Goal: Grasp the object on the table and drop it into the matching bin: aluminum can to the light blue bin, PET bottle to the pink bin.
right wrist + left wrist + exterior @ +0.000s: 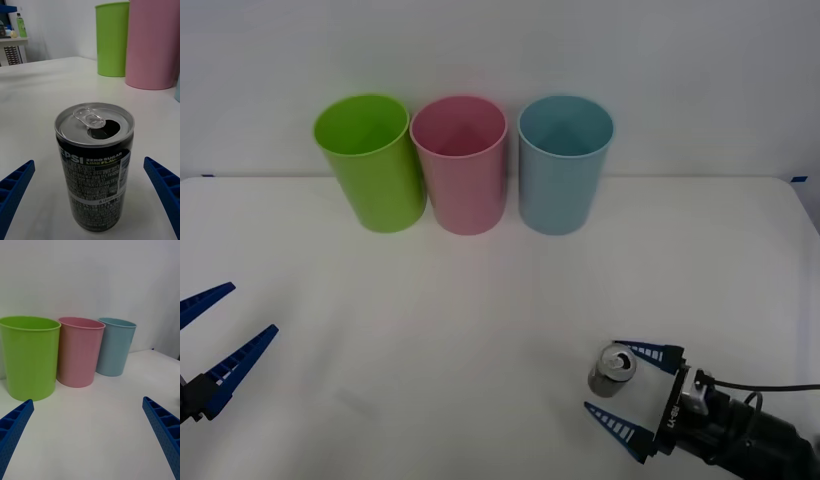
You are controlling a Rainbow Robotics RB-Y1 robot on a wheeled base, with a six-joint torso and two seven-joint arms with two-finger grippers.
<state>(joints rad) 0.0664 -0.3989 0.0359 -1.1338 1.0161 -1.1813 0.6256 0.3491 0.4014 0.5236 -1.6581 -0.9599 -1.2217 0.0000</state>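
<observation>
A small aluminum can (pixel 612 369) stands upright on the white table (pixel 480 320) at the front right; its opened top and dark printed side (pixel 93 172) show close up in the right wrist view. My right gripper (pixel 630 384) is open, one blue finger on each side of the can, not touching it. Along the back stand the pink bin (pixel 460 163) in the middle and the light blue bin (pixel 564 162) to its right; both also appear as pink bin (pixel 80 351) and light blue bin (pixel 114 346). My left gripper (pixel 218 338) waits open at the front left.
A green tub (pixel 371 160) stands left of the pink bin, touching it. The table's far edge meets a white wall just behind the tubs. Open table surface lies between the can and the bins.
</observation>
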